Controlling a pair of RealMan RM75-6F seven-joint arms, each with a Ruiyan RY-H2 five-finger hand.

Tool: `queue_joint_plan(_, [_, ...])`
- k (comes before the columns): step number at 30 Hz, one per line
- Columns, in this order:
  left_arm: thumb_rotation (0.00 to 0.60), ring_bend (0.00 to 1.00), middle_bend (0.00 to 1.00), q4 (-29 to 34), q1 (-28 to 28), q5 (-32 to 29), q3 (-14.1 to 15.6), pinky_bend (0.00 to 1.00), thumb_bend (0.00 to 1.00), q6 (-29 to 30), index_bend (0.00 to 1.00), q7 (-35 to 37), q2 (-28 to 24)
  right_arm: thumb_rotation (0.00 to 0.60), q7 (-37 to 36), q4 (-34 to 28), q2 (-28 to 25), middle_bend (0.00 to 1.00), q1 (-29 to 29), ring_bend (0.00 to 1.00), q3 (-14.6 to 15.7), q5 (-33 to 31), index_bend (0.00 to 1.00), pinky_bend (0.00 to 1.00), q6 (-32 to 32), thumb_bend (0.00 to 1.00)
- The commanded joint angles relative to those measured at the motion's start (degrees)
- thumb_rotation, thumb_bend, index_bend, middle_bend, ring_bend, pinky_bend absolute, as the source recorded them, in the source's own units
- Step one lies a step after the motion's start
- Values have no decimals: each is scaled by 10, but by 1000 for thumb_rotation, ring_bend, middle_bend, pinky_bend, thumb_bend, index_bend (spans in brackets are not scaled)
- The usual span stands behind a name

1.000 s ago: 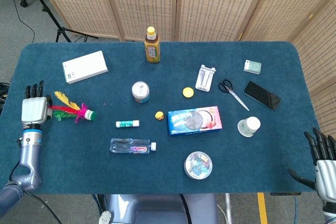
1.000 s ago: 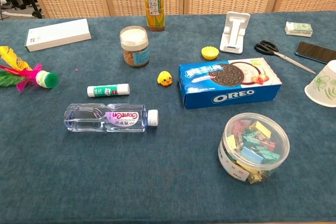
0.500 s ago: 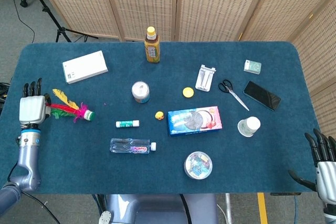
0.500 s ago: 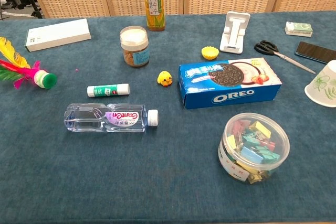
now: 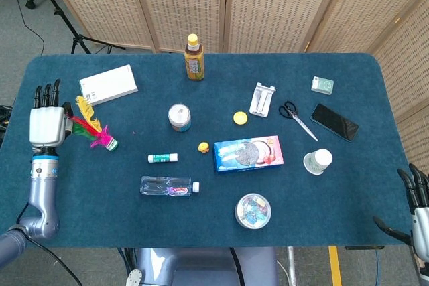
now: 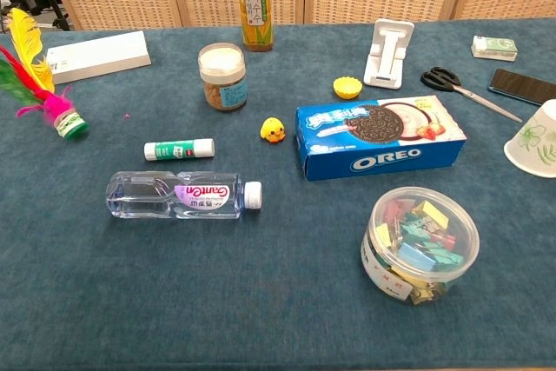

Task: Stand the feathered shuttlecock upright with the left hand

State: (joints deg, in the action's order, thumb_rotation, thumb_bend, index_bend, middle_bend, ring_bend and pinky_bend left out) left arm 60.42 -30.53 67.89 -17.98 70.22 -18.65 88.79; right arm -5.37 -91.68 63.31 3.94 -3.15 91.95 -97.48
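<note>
**Shuttlecock halfway up**

Since a second ago the feathered shuttlecock (image 5: 96, 130) has tipped from flat to leaning, base down beside the white box (image 5: 108, 85). Left hand (image 5: 46, 125) grips its feathers (right hand (image 5: 419, 213) idle, fingers apart). Uprighting remains.

shuttlecock (image 5: 97, 132) tilted at table's (image 5: 335, 192) left edge; white box (image 5: 108, 85) behind it.
</note>
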Motion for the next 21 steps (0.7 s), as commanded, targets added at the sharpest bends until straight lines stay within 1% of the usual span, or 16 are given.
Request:
queue_joint_plan(1, [600, 0, 0, 19, -4, -2, -3, 0, 448, 10, 639, -15, -5, 600, -3, 0, -1, 0, 1, 0, 0, 0, 0, 0, 0, 0])
queue_joint_plan(4, [600, 0, 0, 28, -6, -1, 1, 0, 448, 15, 639, -23, -4, 600, -8, 1, -3, 0, 2, 0, 0, 1, 0, 0, -4, 0])
queue_joint_plan(13, [600, 0, 0, 21, -10, 1, 11, 0, 448, 15, 639, -31, 9, 600, -14, -1, -7, 0, 4, 0, 0, 3, 0, 0, -9, 0])
queue_joint_plan(21, [600, 0, 0, 16, -25, 6, 4, 0, 448, 23, 639, -35, 12, 600, -17, -1, -8, 0, 4, 0, -2, 2, 0, 0, -9, 0])
